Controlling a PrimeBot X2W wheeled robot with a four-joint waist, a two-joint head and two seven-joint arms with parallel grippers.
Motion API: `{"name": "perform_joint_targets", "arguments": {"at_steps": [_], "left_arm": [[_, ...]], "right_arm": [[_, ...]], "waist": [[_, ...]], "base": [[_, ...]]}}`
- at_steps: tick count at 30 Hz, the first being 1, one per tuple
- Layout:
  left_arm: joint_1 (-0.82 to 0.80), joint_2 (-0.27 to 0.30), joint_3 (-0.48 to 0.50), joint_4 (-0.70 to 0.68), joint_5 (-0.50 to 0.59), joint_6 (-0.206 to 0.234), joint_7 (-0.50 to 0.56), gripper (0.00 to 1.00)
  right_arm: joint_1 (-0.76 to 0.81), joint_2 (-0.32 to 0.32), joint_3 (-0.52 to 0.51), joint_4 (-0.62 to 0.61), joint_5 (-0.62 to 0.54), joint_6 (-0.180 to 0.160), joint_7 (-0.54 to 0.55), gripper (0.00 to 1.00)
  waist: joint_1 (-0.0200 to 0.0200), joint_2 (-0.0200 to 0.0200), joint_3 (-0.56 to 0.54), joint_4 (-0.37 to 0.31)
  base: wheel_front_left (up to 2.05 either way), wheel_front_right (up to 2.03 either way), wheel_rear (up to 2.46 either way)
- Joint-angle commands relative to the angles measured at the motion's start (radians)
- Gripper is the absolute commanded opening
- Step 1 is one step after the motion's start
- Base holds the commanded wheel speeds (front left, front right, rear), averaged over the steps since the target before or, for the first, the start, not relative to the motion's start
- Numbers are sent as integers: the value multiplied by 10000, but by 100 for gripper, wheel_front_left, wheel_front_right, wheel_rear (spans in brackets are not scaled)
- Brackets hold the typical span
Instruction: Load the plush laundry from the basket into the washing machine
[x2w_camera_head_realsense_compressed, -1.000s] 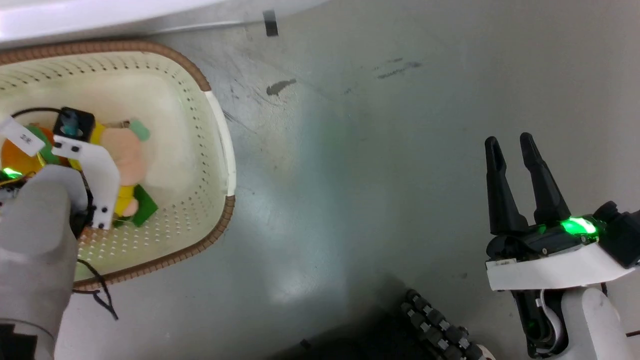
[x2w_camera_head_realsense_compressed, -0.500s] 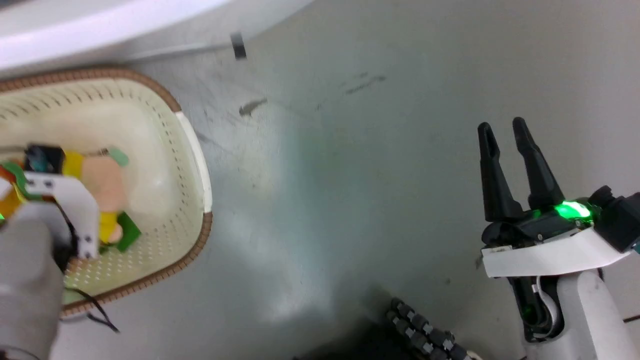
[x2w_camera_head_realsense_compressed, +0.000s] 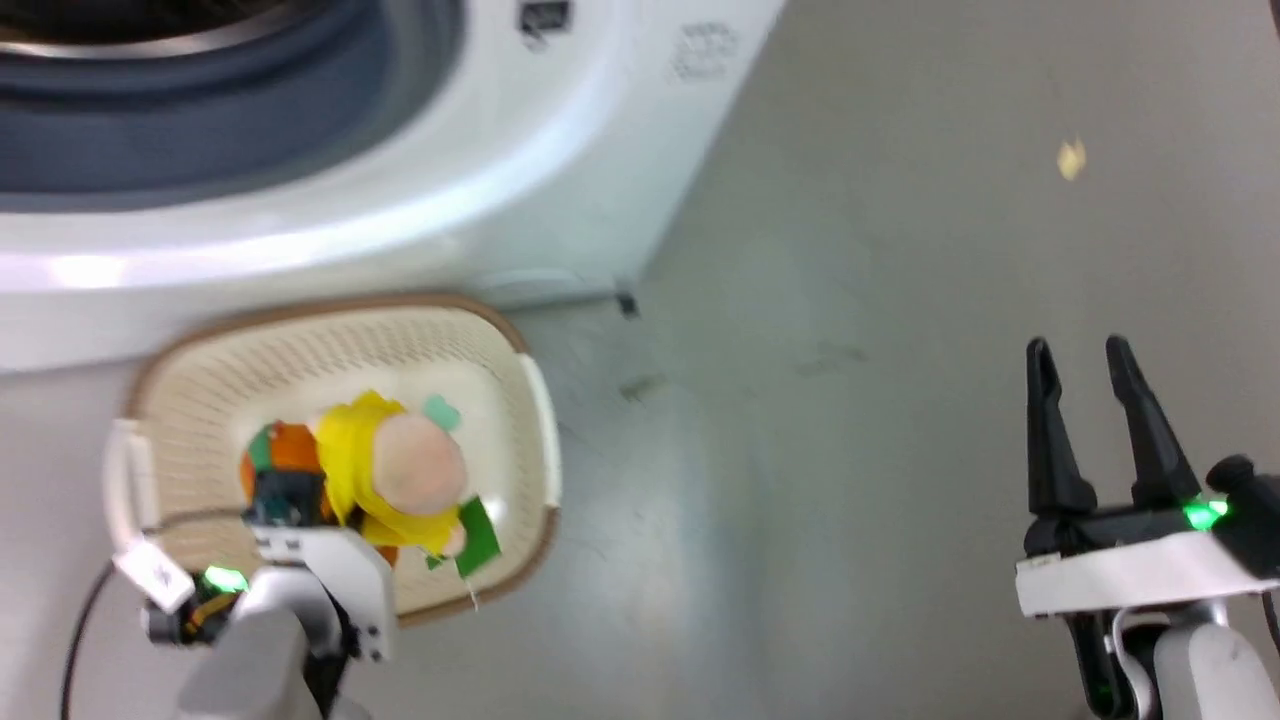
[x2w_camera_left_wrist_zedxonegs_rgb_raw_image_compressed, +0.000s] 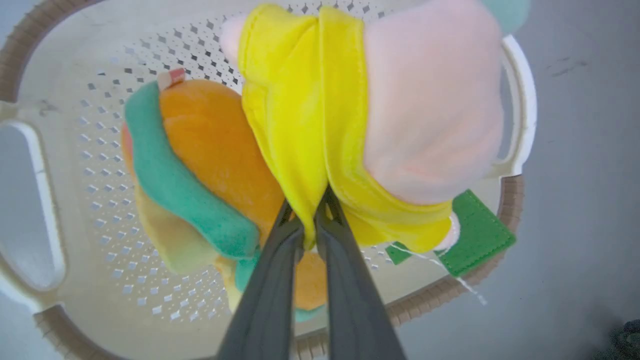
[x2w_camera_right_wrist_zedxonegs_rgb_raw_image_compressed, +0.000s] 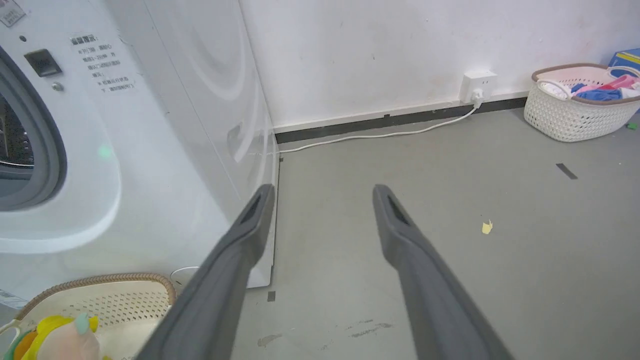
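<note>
The pink-headed doll (x2w_camera_left_wrist_zedxonegs_rgb_raw_image_compressed: 430, 115) in yellow clothing hangs over the cream basket (x2w_camera_left_wrist_zedxonegs_rgb_raw_image_compressed: 75, 200), with my left gripper (x2w_camera_left_wrist_zedxonegs_rgb_raw_image_compressed: 310, 220) shut on a fold of its yellow cloth. The orange burger plush (x2w_camera_left_wrist_zedxonegs_rgb_raw_image_compressed: 210, 145) with a green stripe lies in the basket just beside the doll. In the head view the doll (x2w_camera_head_realsense_compressed: 410, 470) and the burger plush (x2w_camera_head_realsense_compressed: 290, 455) are above the basket (x2w_camera_head_realsense_compressed: 330, 305), which stands on the floor against the white washing machine (x2w_camera_head_realsense_compressed: 500, 150). My right gripper (x2w_camera_head_realsense_compressed: 1075, 350) stands open and empty over bare floor at the right, and its fingers (x2w_camera_right_wrist_zedxonegs_rgb_raw_image_compressed: 250, 230) point past the washing machine (x2w_camera_right_wrist_zedxonegs_rgb_raw_image_compressed: 150, 125).
The washer's grey door seal (x2w_camera_head_realsense_compressed: 200, 120) shows at the top left. A second white basket (x2w_camera_right_wrist_zedxonegs_rgb_raw_image_compressed: 575, 110) with clothes stands by the far wall, near a socket (x2w_camera_right_wrist_zedxonegs_rgb_raw_image_compressed: 477, 82) and white cable (x2w_camera_right_wrist_zedxonegs_rgb_raw_image_compressed: 375, 135). A yellow scrap (x2w_camera_right_wrist_zedxonegs_rgb_raw_image_compressed: 486, 227) lies on the grey floor.
The head camera has swung up, so the washer front is now in view. My left gripper now holds the doll raised above the basket floor. The right gripper stays open.
</note>
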Motion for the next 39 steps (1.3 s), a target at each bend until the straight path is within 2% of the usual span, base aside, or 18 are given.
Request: {"name": "perform_joint_targets", "arguments": {"at_steps": [1,7,15,16,17,18,19,20,22,23,27,31,39], "left_arm": [[367,-127,80,-118,-107,-54,-396,0],[1497,-630,346,-1257,-417,-19,-968,0],[3612,-995,1184,-5444,-184,483,-986,0],[3612,-995,1184,-5444,-184,483,-986,0],[3994,-1100,1429,-6584,-26,597,-986,0],[3994,-1100,1429,-6584,-26,597,-986,0],[4213,-1194,1648,-7692,187,691,-987,0],[4213,-1194,1648,-7692,187,691,-987,0],[4291,-1305,1935,-9140,461,795,-987,0],[4291,-1305,1935,-9140,461,795,-987,0],[3639,-1244,2163,-10378,790,711,-988,0],[2379,-867,2151,-10494,994,552,-827,0],[-865,386,2251,-10064,1346,266,1059,0]], "right_arm": [[224,-3,-63,17,-124,-9,-45,100],[894,-3,-118,56,-377,-9,-45,100],[1539,-3,-210,47,-533,-9,-45,100],[1539,-3,-210,47,-533,-9,-45,100],[1586,-3,-211,13,-549,-9,-45,100],[1586,-3,-211,13,-549,-9,-45,100],[1564,-3,-209,-38,-555,-9,-45,100],[1564,-3,-209,-38,-555,-9,-45,100],[1418,-3,-146,-163,-534,-9,-45,100],[1418,-3,-146,-163,-534,-9,-45,100],[1063,-3,-126,-370,-447,-9,-45,100],[600,-3,-170,-544,-305,-9,-45,100],[-369,-3,-273,-623,190,-9,-46,100]], "waist": [[1,0,-1607,1267],[1,0,-2747,1869],[1,0,-3512,2311],[1,0,-3512,2311],[1,0,-3536,2350],[1,0,-3536,2350],[1,0,-3457,2371],[1,0,-3457,2371],[1,0,-3118,2313],[1,0,-3118,2313],[1,0,-2218,2204],[1,0,-1202,1987],[1,0,747,1171]], "base": [[0,0,0],[0,0,0],[0,0,0],[0,0,0],[0,0,0],[0,0,0],[0,0,0],[0,0,0],[0,0,0],[0,0,0],[0,0,0],[0,0,0],[0,0,0]]}}
